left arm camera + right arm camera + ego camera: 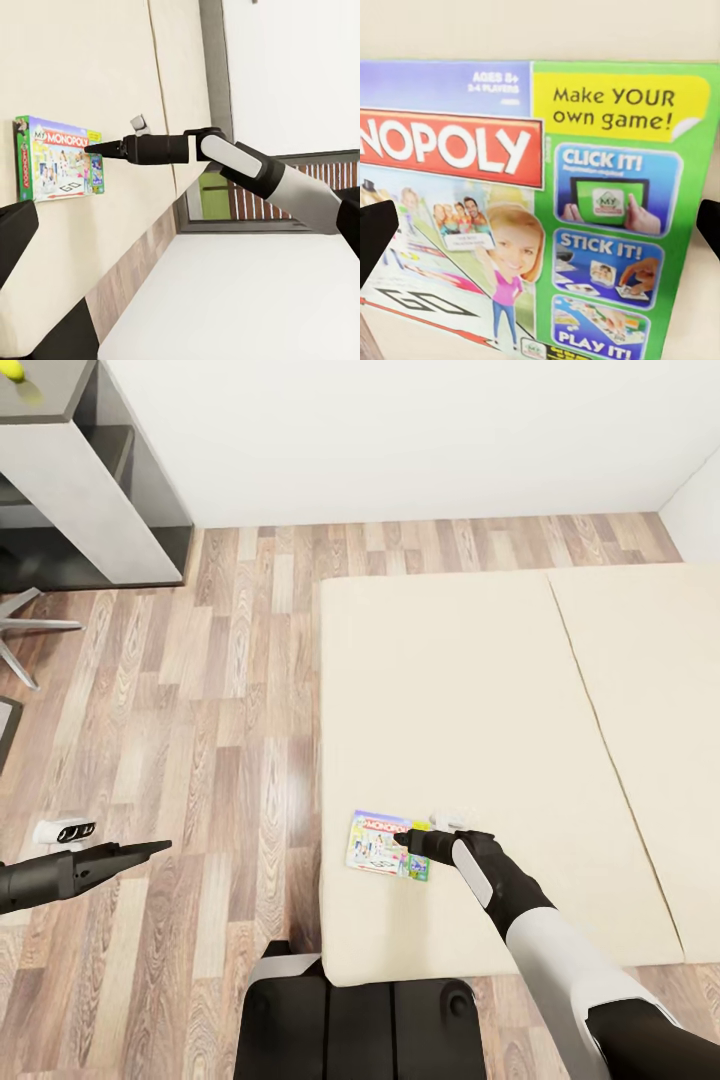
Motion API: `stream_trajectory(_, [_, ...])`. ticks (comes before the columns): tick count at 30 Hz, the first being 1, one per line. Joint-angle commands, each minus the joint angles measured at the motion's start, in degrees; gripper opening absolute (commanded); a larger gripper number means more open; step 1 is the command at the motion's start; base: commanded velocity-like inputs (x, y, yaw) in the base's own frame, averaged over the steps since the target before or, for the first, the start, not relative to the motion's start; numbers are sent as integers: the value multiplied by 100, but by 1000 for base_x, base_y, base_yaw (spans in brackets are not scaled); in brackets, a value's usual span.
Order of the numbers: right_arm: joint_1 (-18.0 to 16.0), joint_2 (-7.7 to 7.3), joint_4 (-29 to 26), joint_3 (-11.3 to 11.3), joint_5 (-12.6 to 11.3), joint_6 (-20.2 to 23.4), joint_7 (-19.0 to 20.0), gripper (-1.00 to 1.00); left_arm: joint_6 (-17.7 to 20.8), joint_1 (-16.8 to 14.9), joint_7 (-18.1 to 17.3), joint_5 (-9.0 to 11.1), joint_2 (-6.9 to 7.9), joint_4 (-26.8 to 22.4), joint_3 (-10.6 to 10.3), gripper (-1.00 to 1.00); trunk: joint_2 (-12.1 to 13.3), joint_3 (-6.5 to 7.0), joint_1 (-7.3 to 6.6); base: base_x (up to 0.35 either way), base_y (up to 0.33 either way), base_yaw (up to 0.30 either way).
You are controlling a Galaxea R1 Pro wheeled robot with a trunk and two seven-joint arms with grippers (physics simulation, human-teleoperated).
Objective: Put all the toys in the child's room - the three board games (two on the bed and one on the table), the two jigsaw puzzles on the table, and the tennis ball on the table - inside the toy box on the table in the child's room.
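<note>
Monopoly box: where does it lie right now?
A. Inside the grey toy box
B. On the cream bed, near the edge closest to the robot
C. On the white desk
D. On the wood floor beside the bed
B: the Monopoly box lies flat on the bed near its front-left corner, with the right pincer over it.

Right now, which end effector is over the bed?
The right end effector, tips at the Monopoly box on the bed. The left end effector hangs over the floor.

Board game lid (532, 210): "MONOPOLY", "AGES 8+", "Make YOUR own game!", "CLICK IT!", "STICK IT!", "PLAY IT!"
</note>
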Motion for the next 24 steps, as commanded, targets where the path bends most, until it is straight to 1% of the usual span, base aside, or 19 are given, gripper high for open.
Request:
stream_trajectory(1, [-1,-1,-6,3,5,25,8,100,61,-2,-20,0,2,-1,-2,100,-9,-10,3,0,4,12])
stream_trajectory(14, [-1,7,-15,3,-10,22,12,100,61,-2,-20,0,2,-1,-2,100,-9,-68,3,0,4,63])
stream_trajectory(24, [-2,1,-15,3,-12,17,17,100,61,-1,-20,0,2,-1,-2,100,-9,-74,3,0,93,10])
